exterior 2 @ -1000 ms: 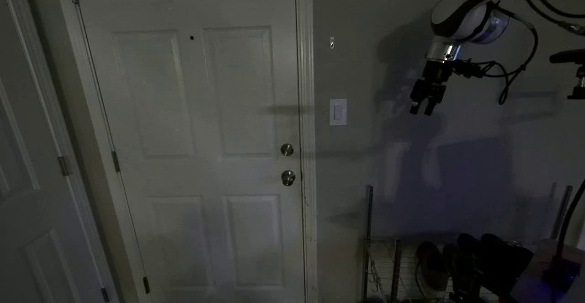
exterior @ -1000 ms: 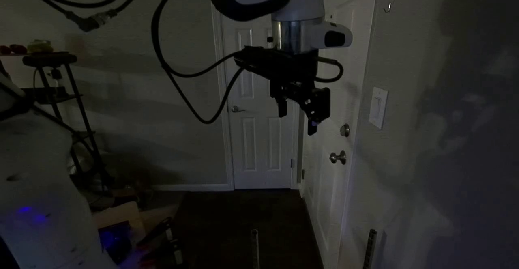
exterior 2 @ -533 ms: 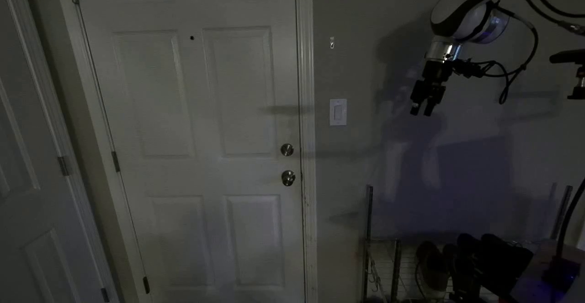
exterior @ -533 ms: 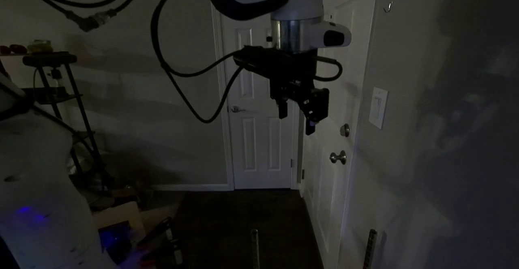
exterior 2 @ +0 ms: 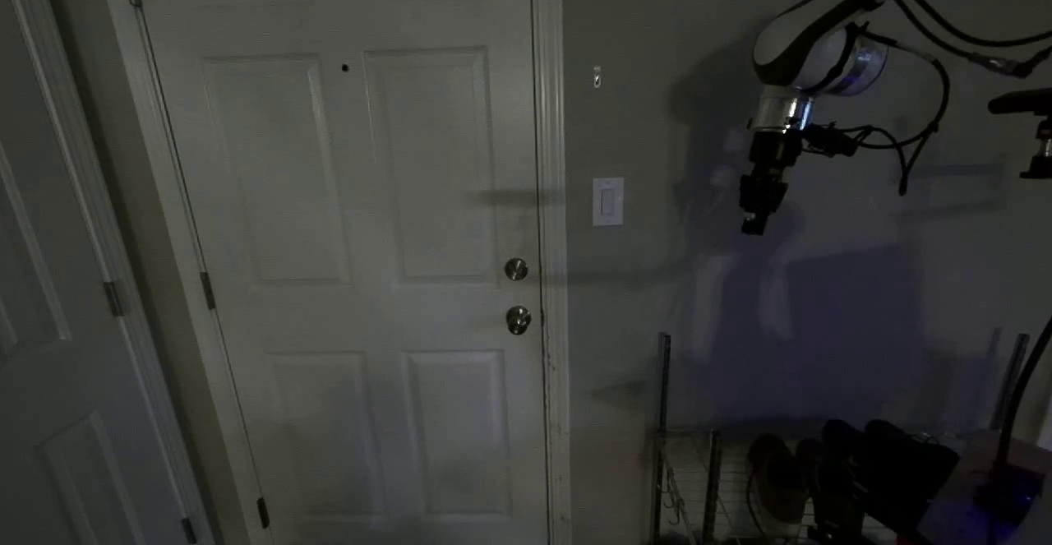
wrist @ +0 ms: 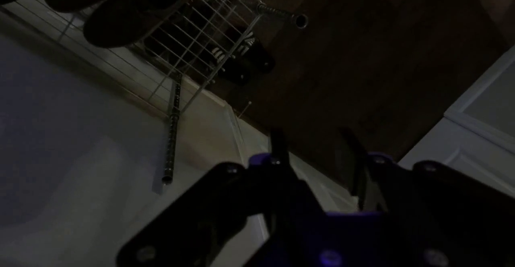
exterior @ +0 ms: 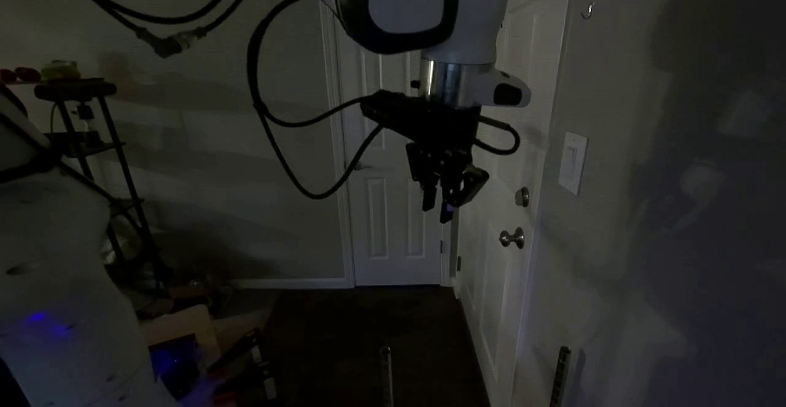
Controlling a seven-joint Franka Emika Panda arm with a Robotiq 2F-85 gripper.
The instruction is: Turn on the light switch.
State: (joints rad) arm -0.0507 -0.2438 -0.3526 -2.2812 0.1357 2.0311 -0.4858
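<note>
Wrist view: the fingers [wrist: 279, 150] stand parted, aimed down toward the dark floor [wrist: 362, 69]. Above them the arm [exterior: 479, 20] hangs in both exterior views, and over on the dim wall [exterior 2: 641, 315], beside the white door [exterior 2: 370, 315], sits the light switch [exterior 2: 608, 201], well apart.

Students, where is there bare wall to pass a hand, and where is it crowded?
Bare: between the shiny silver hook and white rectangular light switch; below the switch, beside the white door frame. Crowded: metal wire rack bearing dark shoes.
</note>
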